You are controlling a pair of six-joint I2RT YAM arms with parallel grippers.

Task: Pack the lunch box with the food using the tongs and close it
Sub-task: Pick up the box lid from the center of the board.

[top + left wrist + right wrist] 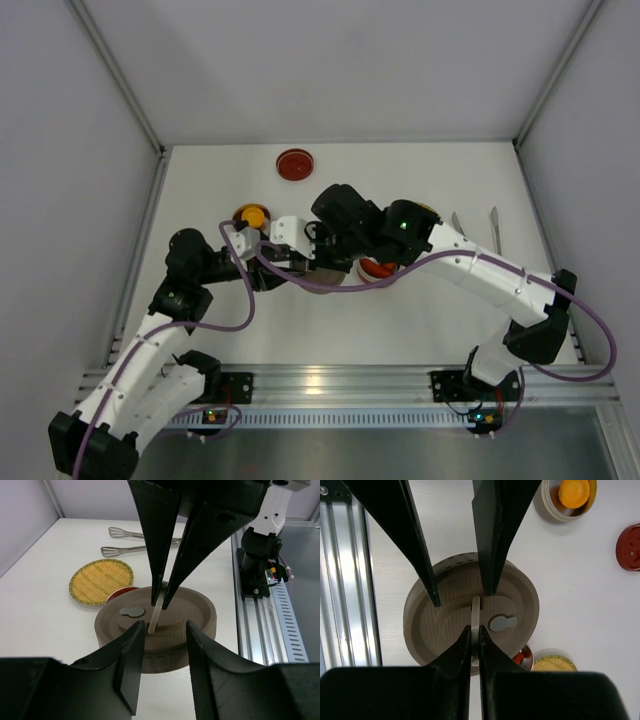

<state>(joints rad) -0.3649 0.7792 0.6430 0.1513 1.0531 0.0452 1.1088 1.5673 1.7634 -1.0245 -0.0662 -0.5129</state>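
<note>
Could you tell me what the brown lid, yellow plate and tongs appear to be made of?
The brown lid: probably matte moulded plastic, smooth ridges, no shine. The yellow plate: woven straw or bamboo, judging by its weave. The tongs: bare metal, likely steel, grey sheen.

Both arms reach inward, the left arm (150,340) sharply bent and the right arm (480,270) stretched across, their wrists meeting mid-counter, apparently nose to nose. The left gripper (166,626) has its jaws apart, gripping nothing. The right gripper (475,628) has its jaws pinched on a thin lid tab (475,607).
</note>
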